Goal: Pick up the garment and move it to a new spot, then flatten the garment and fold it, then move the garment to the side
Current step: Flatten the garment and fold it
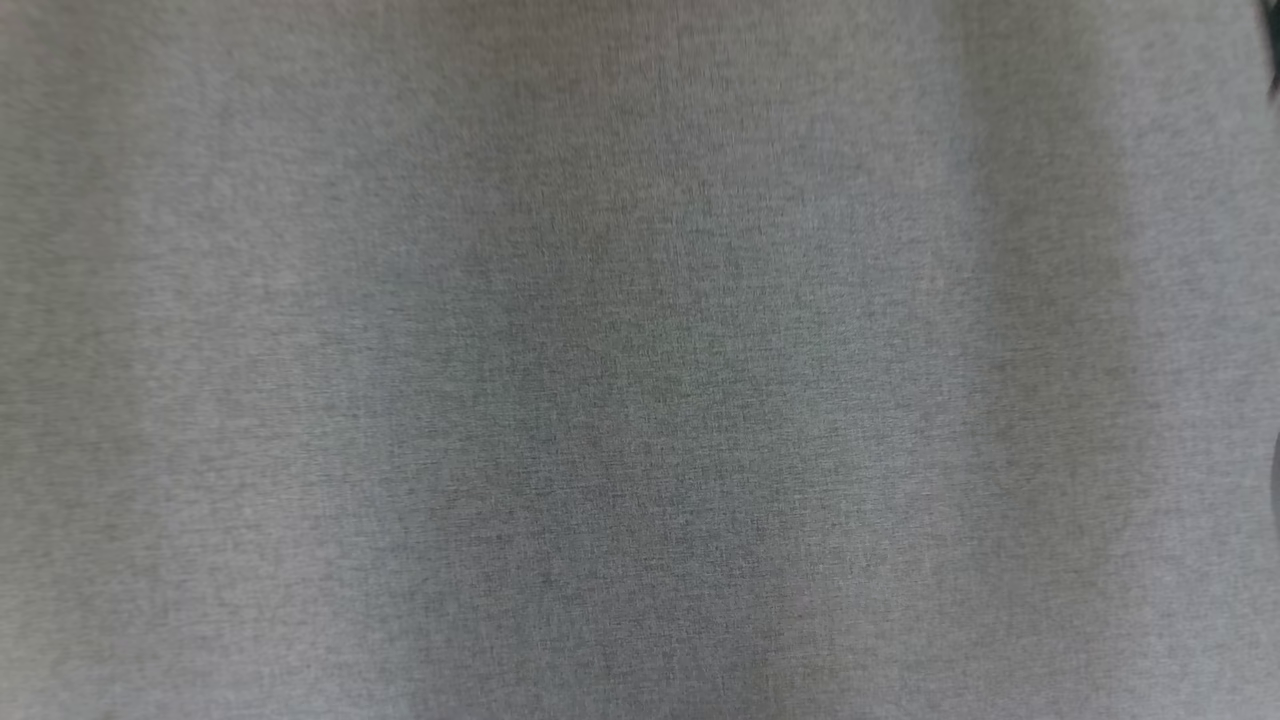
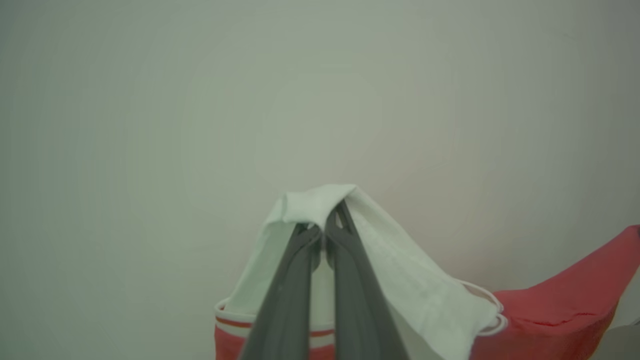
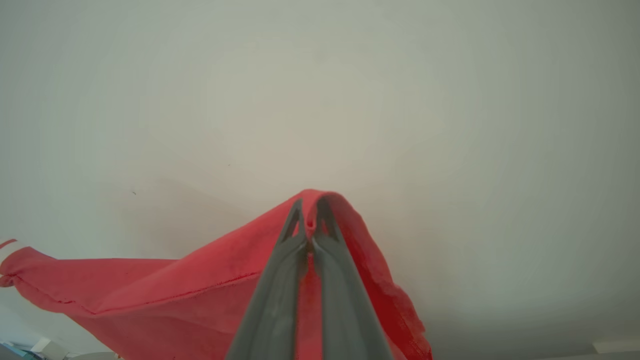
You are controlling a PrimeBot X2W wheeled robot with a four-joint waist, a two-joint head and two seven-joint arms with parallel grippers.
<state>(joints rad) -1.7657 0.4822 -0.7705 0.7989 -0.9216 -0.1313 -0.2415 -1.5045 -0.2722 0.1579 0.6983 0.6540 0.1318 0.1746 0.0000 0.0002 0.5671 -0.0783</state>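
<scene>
The garment (image 2: 560, 305) is red with a white panel (image 2: 415, 285) and a red-and-white striped edge. In the left wrist view my left gripper (image 2: 325, 232) is shut on a fold of the white panel, which drapes over its fingertips. The red cloth sags away to the right. In the right wrist view my right gripper (image 3: 310, 220) is shut on a raised fold of the garment's red cloth (image 3: 175, 295), which stretches away to the left and hangs in the air.
A grey woven surface (image 1: 640, 360) lies blurred and close before the head camera, with a dark sliver (image 1: 1272, 50) at its top right edge. A plain pale wall (image 2: 320, 100) stands behind both grippers. Small pale objects (image 3: 42, 347) sit at the right wrist view's lower left.
</scene>
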